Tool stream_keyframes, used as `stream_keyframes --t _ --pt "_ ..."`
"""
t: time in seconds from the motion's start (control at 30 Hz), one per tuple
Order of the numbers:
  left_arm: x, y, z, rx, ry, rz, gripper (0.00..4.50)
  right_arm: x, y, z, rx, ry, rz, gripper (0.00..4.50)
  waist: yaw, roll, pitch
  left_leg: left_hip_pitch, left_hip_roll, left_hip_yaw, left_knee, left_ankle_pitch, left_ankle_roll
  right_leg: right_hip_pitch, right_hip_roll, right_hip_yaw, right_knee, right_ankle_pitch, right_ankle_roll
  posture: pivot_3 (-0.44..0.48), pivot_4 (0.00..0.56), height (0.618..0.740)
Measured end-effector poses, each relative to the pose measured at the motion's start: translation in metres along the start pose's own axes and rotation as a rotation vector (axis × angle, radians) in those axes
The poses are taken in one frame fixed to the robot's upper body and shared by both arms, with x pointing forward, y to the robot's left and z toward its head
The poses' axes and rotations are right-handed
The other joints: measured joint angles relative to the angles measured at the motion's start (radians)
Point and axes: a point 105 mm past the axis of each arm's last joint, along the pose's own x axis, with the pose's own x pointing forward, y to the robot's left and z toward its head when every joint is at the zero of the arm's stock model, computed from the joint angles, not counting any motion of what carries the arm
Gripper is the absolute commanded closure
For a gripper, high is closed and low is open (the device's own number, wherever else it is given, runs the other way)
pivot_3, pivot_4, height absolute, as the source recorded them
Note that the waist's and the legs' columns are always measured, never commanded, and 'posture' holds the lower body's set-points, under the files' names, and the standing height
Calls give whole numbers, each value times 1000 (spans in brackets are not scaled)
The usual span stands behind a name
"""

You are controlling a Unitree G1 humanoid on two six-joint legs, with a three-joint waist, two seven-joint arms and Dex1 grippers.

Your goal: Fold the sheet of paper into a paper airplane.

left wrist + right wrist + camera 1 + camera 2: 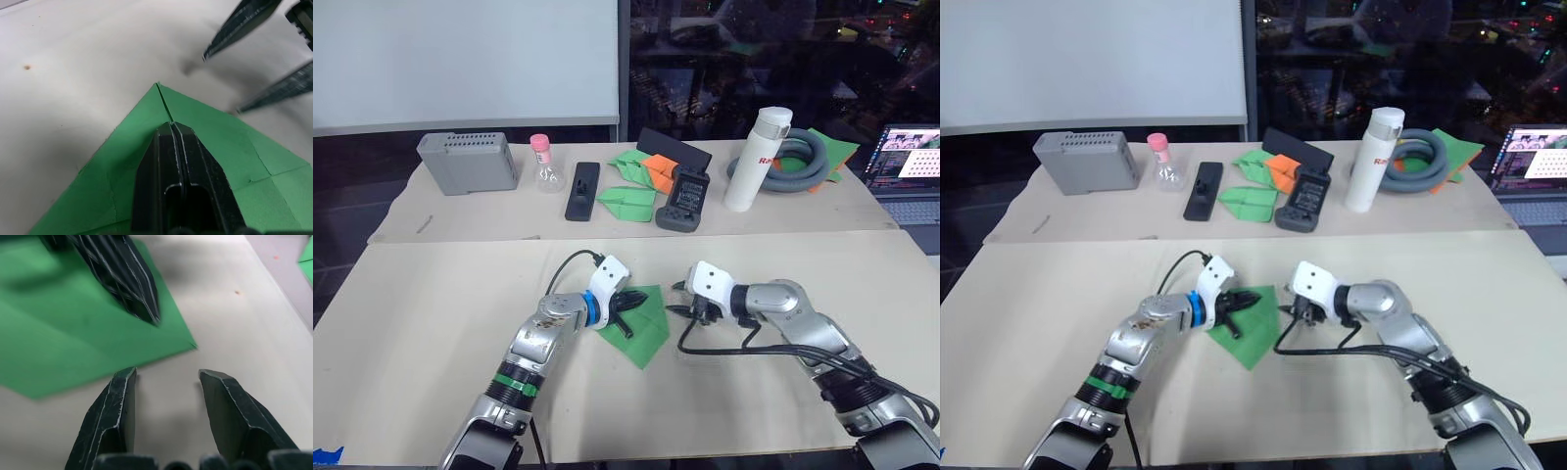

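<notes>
on the near cream-covered table [431, 323] the left gripper [628, 305], two black fingers pinched tight together, presses down on the thin bright green sheet of paper [646, 333], which lies flat at the middle of the table with two corners already folded in to a point. in the left wrist view its closed fingers [173, 161] rest along the centre seam, just short of the tip. i cannot tell whether it pinches any of the paper. just beside the pointed end, to the right, the right gripper [690, 311] sits low over the bare table with its fingers spread apart and nothing between them, close to the paper's edge but off it. on the far table stand a grey ventilated box [467, 162], a small clear flask with a pink cap [545, 163], a black remote [582, 190], folded green and orange papers [641, 176], a white bottle [757, 157] and a coiled grey hose [803, 157].
</notes>
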Motion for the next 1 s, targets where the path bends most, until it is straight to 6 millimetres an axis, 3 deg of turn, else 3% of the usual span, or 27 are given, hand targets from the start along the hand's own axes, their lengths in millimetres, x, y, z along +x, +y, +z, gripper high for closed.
stream_keyframes --t 0.67,1.0 --pt "0 0 0 1 2 -3 4500 9 13 5 -37 -63 42 2204 0 0 0 1 0 0 0 0 0 2 0 0 0 0 0 0 150 740" --pt "0 0 0 1 2 -2 4500 3 -2 19 258 -245 -5 2204 0 0 0 1 0 0 0 0 0 2 0 0 0 0 0 0 150 740"
